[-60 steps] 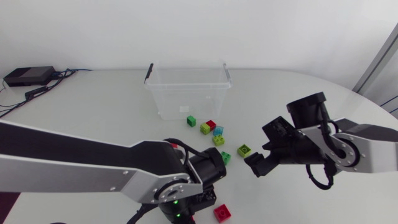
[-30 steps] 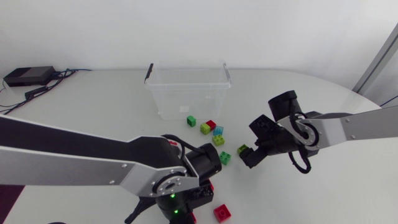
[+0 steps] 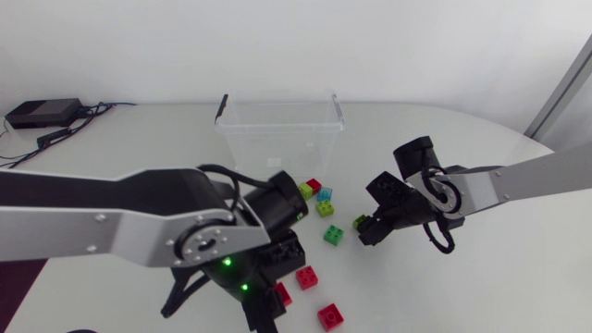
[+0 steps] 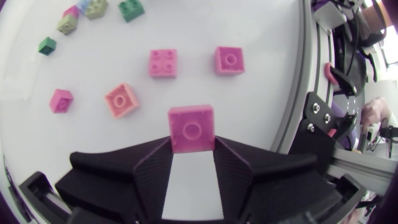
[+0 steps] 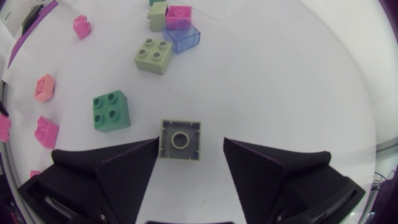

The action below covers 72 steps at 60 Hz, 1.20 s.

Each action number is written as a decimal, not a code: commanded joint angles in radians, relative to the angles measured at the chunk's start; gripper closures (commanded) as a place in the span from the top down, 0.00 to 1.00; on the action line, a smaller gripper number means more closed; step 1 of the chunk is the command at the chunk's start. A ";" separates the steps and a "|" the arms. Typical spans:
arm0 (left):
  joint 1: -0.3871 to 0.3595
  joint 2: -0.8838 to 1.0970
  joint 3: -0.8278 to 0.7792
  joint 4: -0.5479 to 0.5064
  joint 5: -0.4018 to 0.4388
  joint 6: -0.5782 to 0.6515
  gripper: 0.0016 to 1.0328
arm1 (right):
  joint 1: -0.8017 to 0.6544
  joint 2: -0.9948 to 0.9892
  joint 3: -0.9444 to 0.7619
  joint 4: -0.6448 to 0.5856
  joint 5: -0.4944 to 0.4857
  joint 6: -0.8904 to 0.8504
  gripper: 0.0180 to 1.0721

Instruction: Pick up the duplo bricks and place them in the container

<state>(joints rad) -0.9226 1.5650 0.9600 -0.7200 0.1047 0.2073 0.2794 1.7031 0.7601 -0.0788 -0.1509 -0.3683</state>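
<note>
One red brick (image 4: 192,127) is pinched between the two fingers of the left end effector (image 4: 193,155). There is one finger on each side, so it cannot slip out. It looks to be just a little above the tabletop (image 3: 139,148). I think it is held like this so it can be carried to the container (image 3: 242,139). A lime brick (image 5: 180,140) lies near the middle of the tabletop, between the fingers of the right end effector (image 5: 191,149). That end effector is open. There is a clear gap on one side of the brick, and I cannot tell if the other finger touches it. The fingers stand one on each side, I guess so they can close and squeeze it. A green brick (image 5: 112,111) sits just beside it. A small bunch of bricks (image 3: 317,194), lime, red and see-through blue, sits close to the front wall of the container. More loose red bricks (image 3: 306,277) lie toward the near edge of the tabletop, by the left arm. The container is clear and stands near the far edge. Its top is open, so bricks can be dropped in from above. I cannot see any brick inside it, so most of the job seems not done.
</note>
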 commanded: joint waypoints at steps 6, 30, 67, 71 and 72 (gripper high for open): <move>0.128 -0.120 0.092 -0.013 0.010 0.017 0.23 | 0.012 0.009 0.008 -0.006 -0.012 -0.026 0.39; 0.355 -0.155 0.175 0.252 0.013 -0.039 0.23 | 0.035 -0.184 -0.024 -0.107 -0.038 -0.023 0.26; 0.556 0.175 0.379 0.620 -0.003 -0.172 0.24 | 0.138 -0.388 0.133 -0.309 -0.036 0.057 0.27; 0.547 0.214 0.418 0.628 -0.019 -0.171 0.24 | 0.141 -0.388 0.157 -0.312 -0.036 0.069 0.27; 0.547 0.221 0.424 0.630 -0.023 -0.171 0.24 | 0.142 -0.387 0.163 -0.312 -0.036 0.071 0.27</move>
<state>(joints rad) -0.3714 1.7355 1.3243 -0.1055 0.0956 0.0666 0.4118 1.3231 0.8841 -0.3737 -0.1841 -0.3275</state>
